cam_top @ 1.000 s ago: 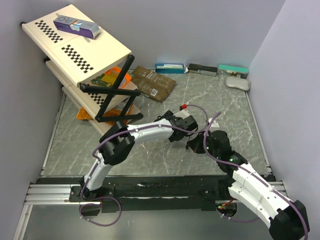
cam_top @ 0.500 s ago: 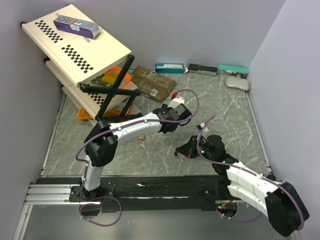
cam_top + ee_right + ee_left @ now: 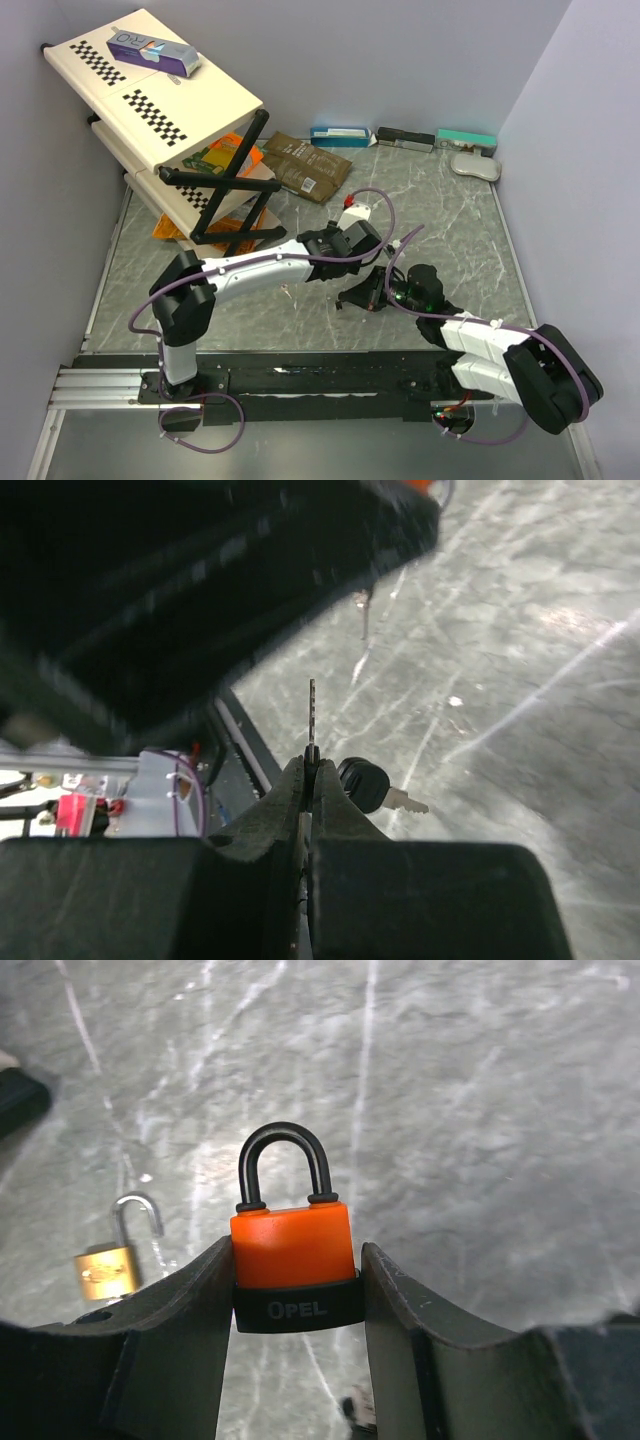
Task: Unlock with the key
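Soft, even light is falling from above in the overhead view, and only faint shadows are lying on the marble table (image 3: 470,230). Pale glare is streaking the tabletop in both wrist views. The orange padlock (image 3: 292,1250) is showing sharp, while the surface far behind it is softening. In the right wrist view a dark mass (image 3: 200,580) is smearing out of focus, possibly part of the robot, and the key (image 3: 311,715) is reading crisp.

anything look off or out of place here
One thing: a small brass padlock lies on the table with its shackle swung open, left of the orange padlock clamped in the left gripper, whose shackle is closed. Nothing looks spilled or broken.
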